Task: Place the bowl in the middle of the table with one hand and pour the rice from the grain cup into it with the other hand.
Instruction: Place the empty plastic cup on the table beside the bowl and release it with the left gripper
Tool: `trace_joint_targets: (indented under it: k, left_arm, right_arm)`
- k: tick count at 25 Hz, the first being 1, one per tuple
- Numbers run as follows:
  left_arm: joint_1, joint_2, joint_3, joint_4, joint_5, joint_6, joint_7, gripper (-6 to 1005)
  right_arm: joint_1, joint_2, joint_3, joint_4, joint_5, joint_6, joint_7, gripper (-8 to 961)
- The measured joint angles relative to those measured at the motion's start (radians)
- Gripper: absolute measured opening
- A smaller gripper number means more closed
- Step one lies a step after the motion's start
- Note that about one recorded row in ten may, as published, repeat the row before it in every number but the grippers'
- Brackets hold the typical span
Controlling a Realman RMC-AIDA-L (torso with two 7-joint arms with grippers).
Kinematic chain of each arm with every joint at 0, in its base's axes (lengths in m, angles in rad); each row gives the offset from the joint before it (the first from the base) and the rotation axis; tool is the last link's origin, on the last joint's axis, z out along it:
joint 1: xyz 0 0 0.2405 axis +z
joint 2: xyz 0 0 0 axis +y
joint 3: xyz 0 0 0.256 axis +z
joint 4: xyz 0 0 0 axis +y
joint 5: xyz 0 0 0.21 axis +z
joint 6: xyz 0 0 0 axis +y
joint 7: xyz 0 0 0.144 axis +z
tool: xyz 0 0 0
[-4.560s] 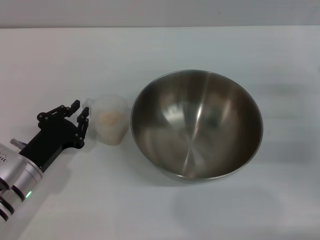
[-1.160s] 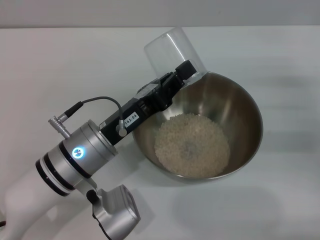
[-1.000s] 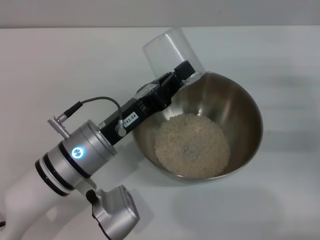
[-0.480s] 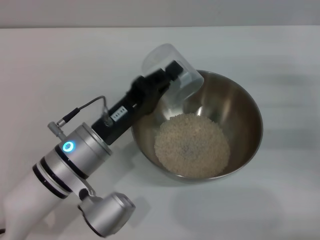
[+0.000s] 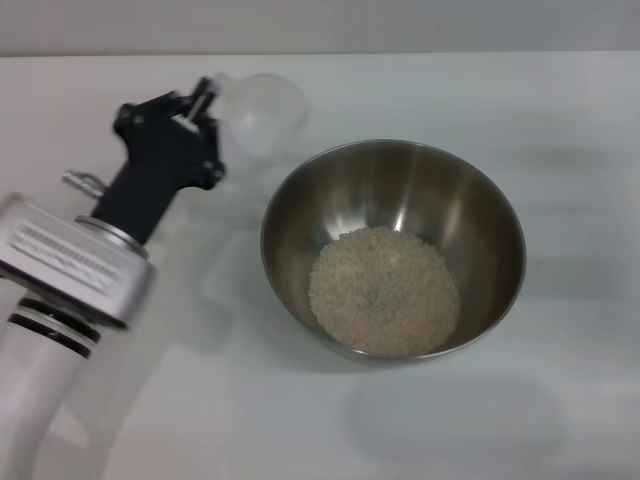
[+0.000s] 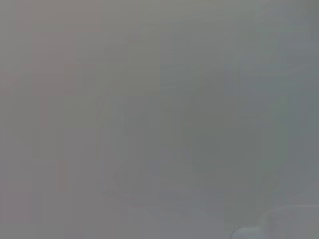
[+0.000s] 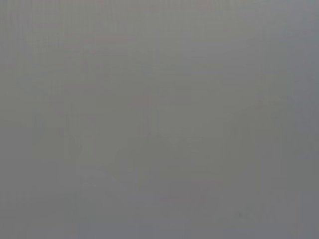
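The steel bowl (image 5: pixel 470 190) stands on the white table (image 5: pixel 120 80) near its middle, with a pile of rice (image 5: pixel 383 290) in its bottom. My left gripper (image 5: pixel 212 97) is to the left of the bowl and behind it, above the table. It is shut on the translucent grain cup (image 5: pixel 265 108), which looks empty and is clear of the bowl's rim. The cup and the fingers are blurred by motion. My right gripper is out of view. Both wrist views show only plain grey.
My left arm's silver and white wrist (image 5: pixel 70 265) fills the left front of the head view. The table's back edge (image 5: pixel 400 53) runs along the top.
The left gripper has swung the grain cup left and away from the bowl's rim, turning it back from its tipped pose. The rice pile and the bowl have not moved.
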Motion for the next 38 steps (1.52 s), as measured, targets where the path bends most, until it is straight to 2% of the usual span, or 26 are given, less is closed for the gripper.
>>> trace_joint_targets:
  k: [4, 8, 17, 24, 38]
  left_arm:
    - [-0.004, 0.001, -0.026, 0.024, -0.107, -0.113, -0.248, 21]
    - [-0.009, 0.001, -0.048, 0.039, -0.150, -0.200, -0.373, 21]
    - [-0.025, 0.000, -0.066, 0.058, -0.152, -0.294, -0.392, 20]
    - [-0.025, 0.000, -0.067, 0.064, -0.153, -0.312, -0.391, 21]
    - [-0.008, 0.004, -0.060, 0.068, -0.148, -0.330, -0.450, 186]
  right_arm:
    - [-0.006, 0.007, -0.001, -0.012, -0.001, -0.004, 0.007, 542]
    - [-0.012, 0.015, -0.002, -0.013, -0.002, -0.036, 0.009, 542]
    - [-0.027, 0.019, -0.002, -0.009, -0.002, -0.089, 0.019, 542]
    - [-0.029, 0.019, -0.002, -0.001, -0.002, -0.090, 0.026, 542]
    - [-0.033, 0.020, -0.002, 0.008, -0.002, -0.090, 0.027, 542]
